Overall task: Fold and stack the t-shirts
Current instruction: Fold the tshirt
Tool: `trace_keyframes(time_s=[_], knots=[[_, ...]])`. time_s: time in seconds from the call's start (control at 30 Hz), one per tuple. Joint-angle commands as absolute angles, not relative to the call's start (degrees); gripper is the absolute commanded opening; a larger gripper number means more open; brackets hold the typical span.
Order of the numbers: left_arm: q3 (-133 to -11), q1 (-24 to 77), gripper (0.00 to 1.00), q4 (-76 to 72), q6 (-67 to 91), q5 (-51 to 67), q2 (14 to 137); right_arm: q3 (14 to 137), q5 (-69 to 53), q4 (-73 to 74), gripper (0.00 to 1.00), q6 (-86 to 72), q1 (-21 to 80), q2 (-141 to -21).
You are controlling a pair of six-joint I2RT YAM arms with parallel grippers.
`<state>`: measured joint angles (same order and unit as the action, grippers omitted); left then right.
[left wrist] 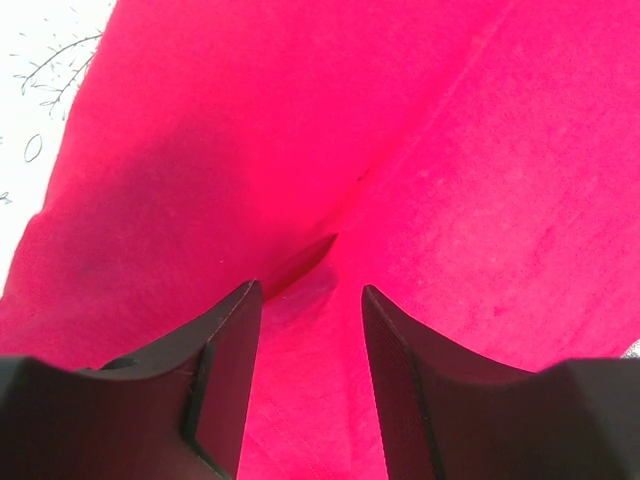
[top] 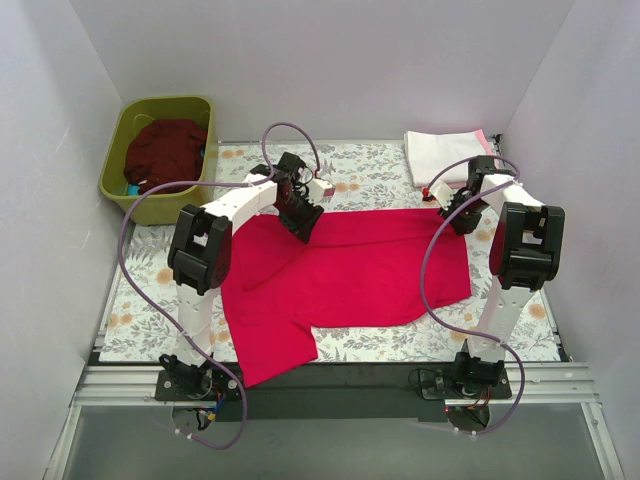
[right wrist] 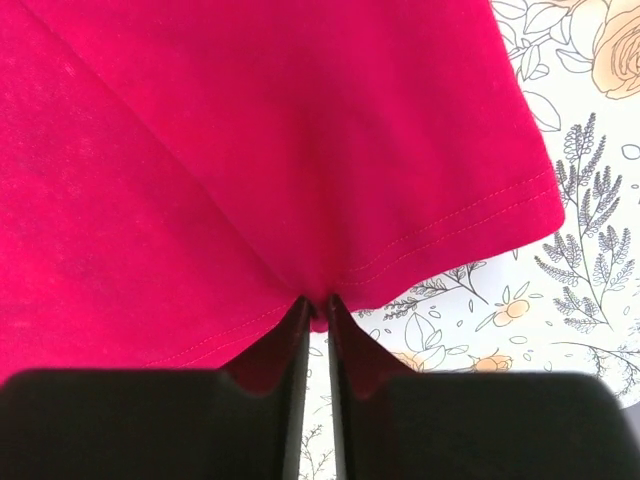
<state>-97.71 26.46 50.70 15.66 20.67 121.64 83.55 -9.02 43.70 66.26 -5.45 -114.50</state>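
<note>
red shirt (top: 350, 275) lies spread on the surface (top: 370, 165), mid-field, between the two arms. its far edge sits under both claws.

left claw (top: 302, 224): over the far-left part of the shirt. wrist view shows it (left wrist: 310, 290) with fingers apart and nothing between them. below the gap is a short raised crease in the cloth; contact with the cloth cannot be told.

right claw (top: 460, 214): at the far-right corner of the shirt. wrist view shows it (right wrist: 317, 302) closed to a thin slit, pinching the stitched hem at the corner.

cloth: soft knit, bright crimson, mostly flat with shallow wrinkles, double stitch line along the hem. surface cover is a floral print, grey and orange.

orientation: long axis runs left-right. one lobe trails toward the near-left and reaches the near edge of the surface. hem end is on the right.

white shirt (top: 445, 155) is folded at the far right, well apart. maroon shirt (top: 165, 150) is bunched in the green plastic tub (top: 113, 170), far left.
</note>
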Motion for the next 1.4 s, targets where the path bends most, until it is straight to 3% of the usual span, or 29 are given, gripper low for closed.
trace_keyframes(time_s=[0.0,0.1,0.27,0.37,0.67,0.8,0.97,1.37], knots=[[-97.39,27.24,0.40,49.92,14.33,22.59,122.08,84.11,-8.26,45.26,0.16,70.58,-5.19,-114.00],[-96.24,27.33,0.32,50.62,13.45,22.94,121.82,84.11,-8.17,45.18,0.11,70.93,-5.19,-113.73],[-95.10,27.33,0.10,52.12,11.95,22.59,121.12,84.55,-7.82,45.35,0.01,71.28,-5.18,-113.64],[-94.40,27.33,0.00,52.38,11.43,22.59,120.32,84.99,-7.82,45.44,0.01,71.28,-5.19,-113.21],[-94.74,27.33,0.00,53.88,10.90,24.34,117.07,84.73,-7.56,45.53,0.01,71.98,-5.19,-111.36],[-97.20,27.42,0.22,53.35,10.90,25.31,117.94,84.29,-7.74,45.53,0.01,71.63,-4.66,-111.71],[-101.68,27.51,0.33,52.47,11.08,25.05,121.63,84.20,-7.82,45.53,0.01,71.54,-4.57,-112.06],[-101.16,27.86,0.37,52.73,8.62,24.43,125.33,84.11,-7.30,45.53,0.01,71.54,-4.57,-112.59]])
